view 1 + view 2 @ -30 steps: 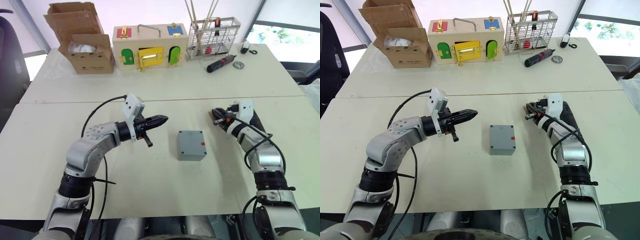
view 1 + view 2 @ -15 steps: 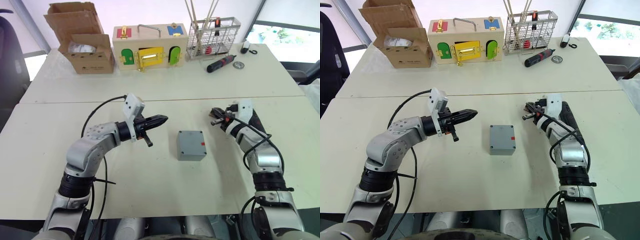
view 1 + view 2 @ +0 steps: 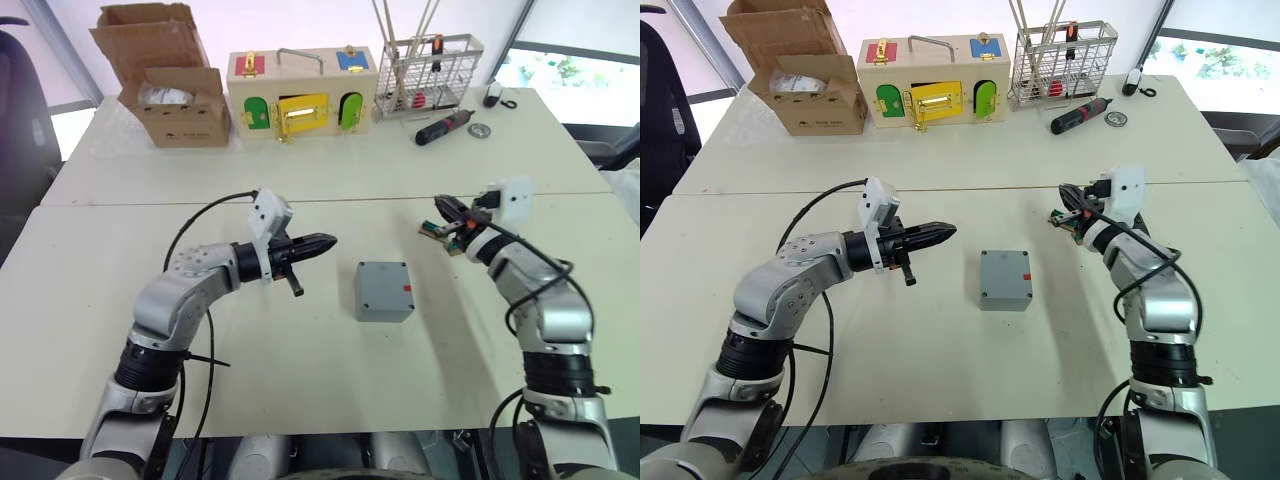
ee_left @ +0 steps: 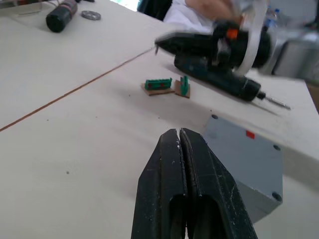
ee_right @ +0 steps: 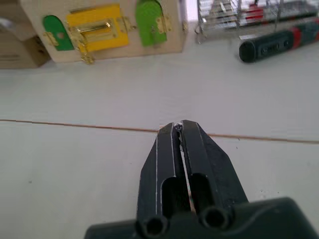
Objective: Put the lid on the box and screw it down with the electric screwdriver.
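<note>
The grey box [image 3: 382, 290] sits on the table between my arms, its closed top face showing corner screw holes and a small red mark. I see no separate lid; it is already on the box. My left gripper [image 3: 326, 241] is shut and empty, pointing at the box from its left, a short gap away. My right gripper [image 3: 441, 206] is shut on nothing and hovers above the table, right of and beyond the box. In the left wrist view the electric screwdriver [image 4: 219, 79] lies on the table under my right gripper, past the box, with its metal bit [image 4: 275, 103] showing.
Two small green parts [image 4: 167, 85] lie on the table by the screwdriver. At the back stand a cardboard box [image 3: 170, 85], a wooden latch box [image 3: 300, 92] and a wire rack [image 3: 427, 62]. A smaller black-and-red screwdriver [image 3: 443, 127] lies there too.
My right arm has lifted off the table and swung a little right and back, with its gripper now shut. The left arm and the box have not moved.
</note>
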You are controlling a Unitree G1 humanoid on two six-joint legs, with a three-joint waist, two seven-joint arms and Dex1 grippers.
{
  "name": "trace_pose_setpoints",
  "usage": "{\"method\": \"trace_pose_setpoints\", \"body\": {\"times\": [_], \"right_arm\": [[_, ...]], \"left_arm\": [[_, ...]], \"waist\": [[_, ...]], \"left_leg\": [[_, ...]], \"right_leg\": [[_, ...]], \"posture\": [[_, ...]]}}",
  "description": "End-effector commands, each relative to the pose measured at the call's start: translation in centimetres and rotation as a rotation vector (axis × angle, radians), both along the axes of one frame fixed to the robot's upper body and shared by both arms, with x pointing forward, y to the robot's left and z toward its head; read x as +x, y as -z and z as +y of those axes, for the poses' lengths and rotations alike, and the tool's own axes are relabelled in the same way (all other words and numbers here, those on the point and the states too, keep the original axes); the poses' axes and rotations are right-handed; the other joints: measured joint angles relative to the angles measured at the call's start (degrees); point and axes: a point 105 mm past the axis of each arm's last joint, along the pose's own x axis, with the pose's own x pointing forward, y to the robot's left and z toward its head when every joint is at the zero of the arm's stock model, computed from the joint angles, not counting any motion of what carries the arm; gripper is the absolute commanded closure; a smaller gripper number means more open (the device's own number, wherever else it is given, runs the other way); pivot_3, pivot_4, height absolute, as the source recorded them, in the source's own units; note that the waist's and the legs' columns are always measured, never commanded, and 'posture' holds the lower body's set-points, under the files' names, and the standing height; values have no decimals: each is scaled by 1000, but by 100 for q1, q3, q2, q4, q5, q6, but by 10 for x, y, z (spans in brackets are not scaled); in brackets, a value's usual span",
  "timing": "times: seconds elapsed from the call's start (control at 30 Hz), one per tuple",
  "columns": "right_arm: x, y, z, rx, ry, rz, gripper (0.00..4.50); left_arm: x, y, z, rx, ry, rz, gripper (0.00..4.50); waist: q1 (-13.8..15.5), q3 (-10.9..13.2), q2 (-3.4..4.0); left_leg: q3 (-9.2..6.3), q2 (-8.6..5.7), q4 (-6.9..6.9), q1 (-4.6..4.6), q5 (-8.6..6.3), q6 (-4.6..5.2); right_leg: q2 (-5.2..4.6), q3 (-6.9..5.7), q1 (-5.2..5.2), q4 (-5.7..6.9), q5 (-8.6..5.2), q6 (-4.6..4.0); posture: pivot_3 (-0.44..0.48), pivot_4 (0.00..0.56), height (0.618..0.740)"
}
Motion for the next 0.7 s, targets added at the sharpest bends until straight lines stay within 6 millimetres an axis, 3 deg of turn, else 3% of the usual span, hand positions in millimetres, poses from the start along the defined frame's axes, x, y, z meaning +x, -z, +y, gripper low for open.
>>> {"method": "trace_pose_setpoints", "body": {"times": [0.03,0.13,0.23,0.7], "right_arm": [[-33,-17,22,5,-168,-10,4473],[-63,-5,39,-14,-283,75,4473],[-73,3,46,-5,-302,114,4473],[-72,20,44,-5,-270,166,4473]], "left_arm": [[-8,-6,1,60,91,-77,4500],[-18,4,4,138,179,-82,4500],[-23,9,2,146,224,-67,4500],[-21,12,-2,143,226,-72,4500]], "waist": [[-2,0,0],[9,0,0],[5,0,0],[9,0,0]], "left_leg": [[0,0,0,0,0,0],[-1,0,0,1,-1,1],[0,0,5,1,-1,2],[-1,0,6,2,-1,2]], "right_leg": [[0,0,0,-1,0,0],[0,0,8,-9,0,-1],[-1,3,11,-11,0,-1],[-1,2,11,-9,0,-1]], "posture": [[0,150,737],[0,150,737],[0,150,737],[0,150,737]]}}
